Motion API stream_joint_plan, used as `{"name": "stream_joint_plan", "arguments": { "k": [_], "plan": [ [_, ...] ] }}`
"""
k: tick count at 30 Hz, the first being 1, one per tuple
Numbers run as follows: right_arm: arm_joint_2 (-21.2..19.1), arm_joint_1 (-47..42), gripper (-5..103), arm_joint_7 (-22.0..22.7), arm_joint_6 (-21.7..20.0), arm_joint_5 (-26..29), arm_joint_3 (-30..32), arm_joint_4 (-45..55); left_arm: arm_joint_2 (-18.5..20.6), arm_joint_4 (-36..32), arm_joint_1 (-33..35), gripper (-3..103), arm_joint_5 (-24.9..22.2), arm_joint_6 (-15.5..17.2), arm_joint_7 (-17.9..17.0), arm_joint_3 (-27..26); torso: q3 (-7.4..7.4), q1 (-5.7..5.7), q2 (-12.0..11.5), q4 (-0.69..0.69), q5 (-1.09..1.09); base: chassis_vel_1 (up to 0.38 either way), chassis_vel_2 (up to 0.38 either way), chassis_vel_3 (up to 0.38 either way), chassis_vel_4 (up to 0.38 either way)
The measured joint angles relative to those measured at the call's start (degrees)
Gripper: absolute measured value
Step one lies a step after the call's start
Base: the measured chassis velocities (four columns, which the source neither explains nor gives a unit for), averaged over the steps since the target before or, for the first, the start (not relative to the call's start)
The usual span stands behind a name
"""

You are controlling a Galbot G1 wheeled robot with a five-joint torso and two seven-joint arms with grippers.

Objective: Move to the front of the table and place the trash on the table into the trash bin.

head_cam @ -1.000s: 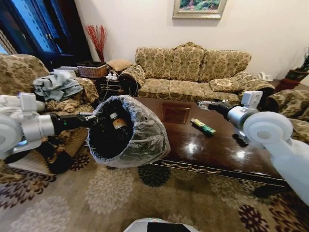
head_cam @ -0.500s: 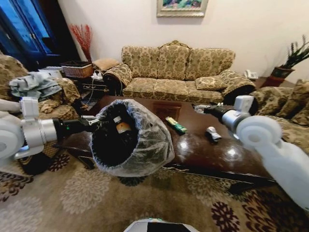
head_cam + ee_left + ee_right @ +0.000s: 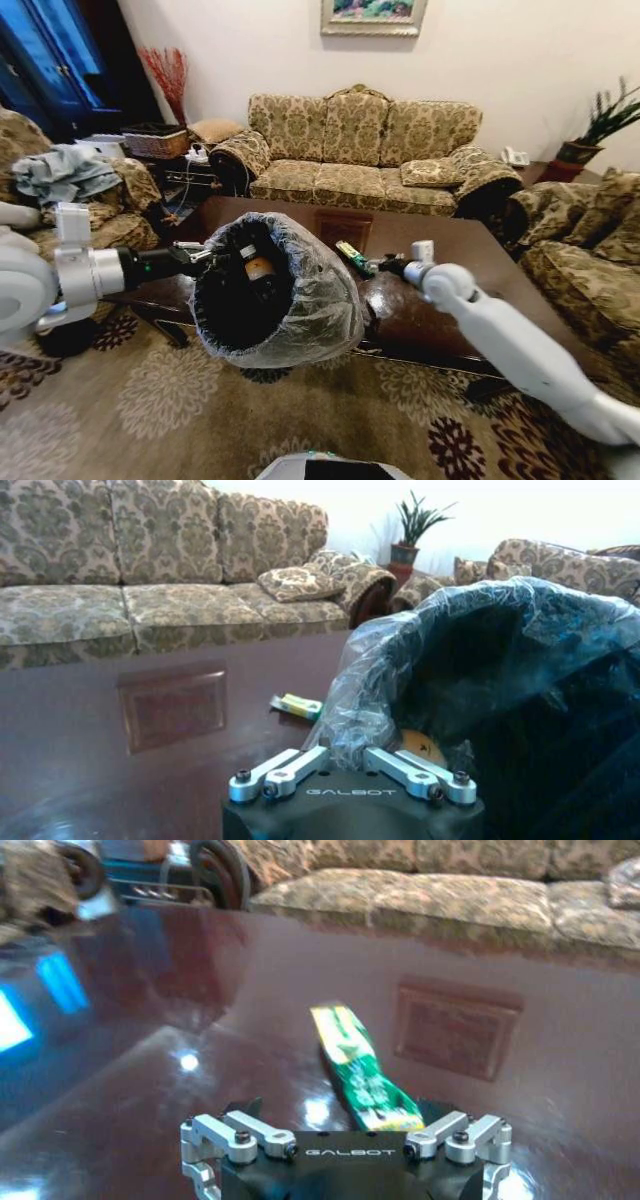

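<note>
The left gripper was clenched on the plastic-lined rim of the small round black trash bin, lined with a translucent grey bag, and held it tipped with its mouth toward the camera, above the patterned carpet at the near edge of the table. In the left wrist view the gripper pinched the crinkled liner, and a dark bottle with a tan label and a light cap lay inside the bin, against its black wall; other contents could not be made out in the dark interior.

The right gripper reached low over the large, glossy dark brown wooden table, just beside the long green-yellow packet. In the right wrist view the gripper stood released, its fingers spread to either side of the packet's near end, though whether they touched it could not be told. The flat, glossy packet lay slantwise on the tabletop beside the square inlaid panel at the table's centre, yellow at its far tip and green along its length.

Bare polished wood lay around the packet. A floral-patterned sofa stood beyond the table's far edge, and an armchair flanked the table on the robot's right.
</note>
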Motion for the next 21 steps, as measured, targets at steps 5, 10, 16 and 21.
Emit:
{"name": "stream_joint_plan", "arguments": {
  "k": [5, 10, 16, 21],
  "plan": [
    [4.1, 0.8, 100, -1.7, 1.2, -4.3, 0.2, -5.8, -1.1, -0.5, 0.3, 0, 0.0, 0.0, 0.1, -0.3, 0.0, 0.0, 0.0, 0.0, -0.07, 0.0, 0.0, 0.0, 0.0],
    [6.4, 2.3, 100, -4.2, 2.4, -6.3, 0.8, -10.5, -1.0, -1.4, 0.0, 0, 0.0, -0.2, -1.0, 0.2, 0.0, 0.0, 0.0, 0.06, -0.09, 0.0, 0.0, 0.0, 0.0],
    [7.6, 2.8, 96, -5.3, 2.6, -7.1, 1.4, -13.8, -0.4, -0.7, -0.2, 0, -0.2, -0.5, -1.1, -0.1, -0.01, -0.01, 0.0, -0.02, -0.04, 0.0, 0.0, 0.0, 0.0],
    [8.7, 3.1, 75, -5.6, 2.8, -7.2, 2.0, -15.9, -0.3, -0.8, -0.3, 0, -1.6, -0.6, -0.4, -0.4, -0.01, -0.01, 0.0, 0.05, -0.06, 0.0, 0.0, 0.0, 0.0]
  ]
}}
